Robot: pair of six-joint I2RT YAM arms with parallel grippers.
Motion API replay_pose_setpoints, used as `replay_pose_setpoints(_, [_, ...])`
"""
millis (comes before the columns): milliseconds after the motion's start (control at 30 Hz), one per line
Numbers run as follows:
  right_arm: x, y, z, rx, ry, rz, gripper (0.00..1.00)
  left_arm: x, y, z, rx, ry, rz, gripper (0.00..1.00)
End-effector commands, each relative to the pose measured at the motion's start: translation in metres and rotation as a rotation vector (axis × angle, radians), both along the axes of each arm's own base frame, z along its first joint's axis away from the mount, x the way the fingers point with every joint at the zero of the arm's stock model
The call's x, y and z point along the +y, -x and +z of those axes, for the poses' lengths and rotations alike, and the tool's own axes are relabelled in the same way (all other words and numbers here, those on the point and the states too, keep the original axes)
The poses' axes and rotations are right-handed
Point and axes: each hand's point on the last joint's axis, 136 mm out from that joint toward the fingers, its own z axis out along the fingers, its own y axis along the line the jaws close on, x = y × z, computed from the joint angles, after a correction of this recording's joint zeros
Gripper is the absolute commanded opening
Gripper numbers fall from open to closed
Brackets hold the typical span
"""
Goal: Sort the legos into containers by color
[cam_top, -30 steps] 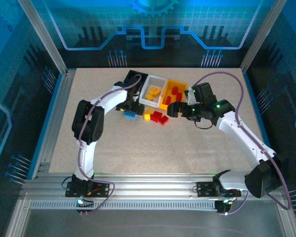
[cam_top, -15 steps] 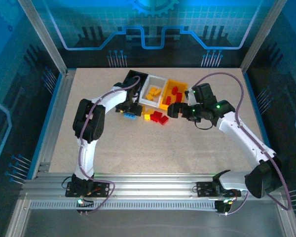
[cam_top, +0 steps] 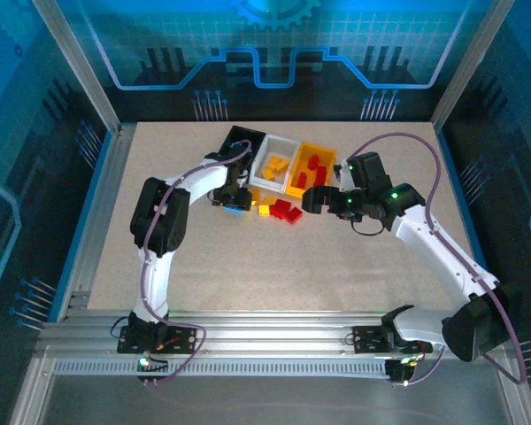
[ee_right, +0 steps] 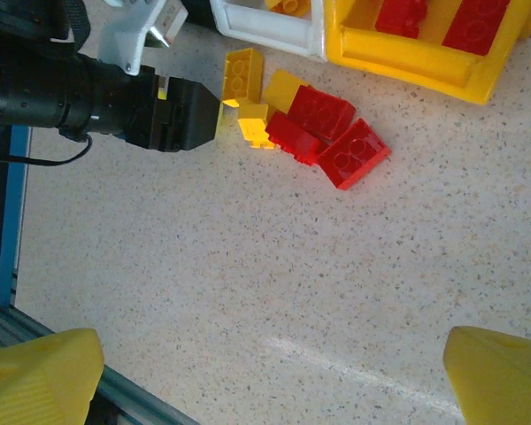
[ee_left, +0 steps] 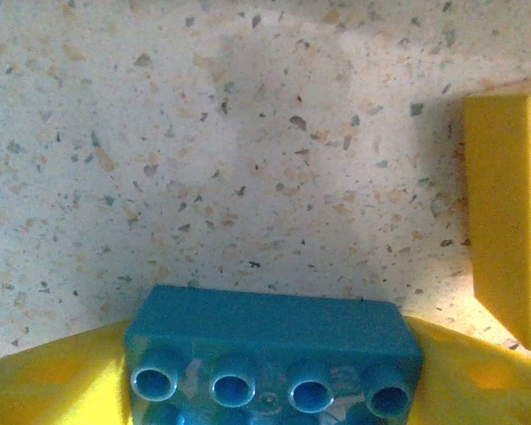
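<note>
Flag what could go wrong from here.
The left gripper grips the blue brick by its short ends; so long a span may twist loose on lifting. A yellow brick lies close beside and could get knocked. The open right gripper hovers near the red bricks; the arms could clash.

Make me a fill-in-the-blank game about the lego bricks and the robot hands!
The small studded plastic brick between the left hand's yellow fingers is ____.
The studded plastic bricks inside the orange-yellow plastic bin are ____.
The studded bricks inside the white plastic bin are ____.
The right hand holds nothing and is wide ____.
Missing words: blue, red, yellow, open.
</note>
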Motion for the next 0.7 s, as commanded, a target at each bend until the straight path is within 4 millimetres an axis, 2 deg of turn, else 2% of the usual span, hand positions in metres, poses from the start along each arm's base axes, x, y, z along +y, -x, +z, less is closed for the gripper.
replay_pose_setpoints(0, [-0.004, 0.002, 0.001, 0.003, -0.004, -0.016, 1.0, 0.008, 0.019, -0.009, 0.057, 0.031, 0.067, 0.62])
replay_pose_setpoints(200, [-0.005, 0.002, 0.004, 0.005, 0.016, -0.002, 1.0, 0.011, 0.027, 0.012, 0.021, 0.15, 0.178, 0.61])
replay_pose_setpoints(300, [-0.004, 0.001, 0.001, 0.015, 0.013, -0.003, 1.0, 0.015, 0.033, 0.028, 0.0, 0.239, 0.265, 0.61])
replay_pose_setpoints(400, [-0.001, -0.001, -0.003, 0.033, 0.0, -0.01, 1.0, 0.02, 0.031, 0.048, -0.026, 0.379, 0.407, 0.6])
replay_pose_setpoints(533, [0.003, -0.003, -0.007, 0.05, -0.007, -0.006, 1.0, 0.019, 0.01, 0.072, -0.049, 0.612, 0.63, 0.6])
replay_pose_setpoints(667, [0.005, -0.005, -0.011, 0.053, -0.011, -0.01, 1.0, 0.007, -0.024, 0.09, -0.054, 0.791, 0.794, 0.6])
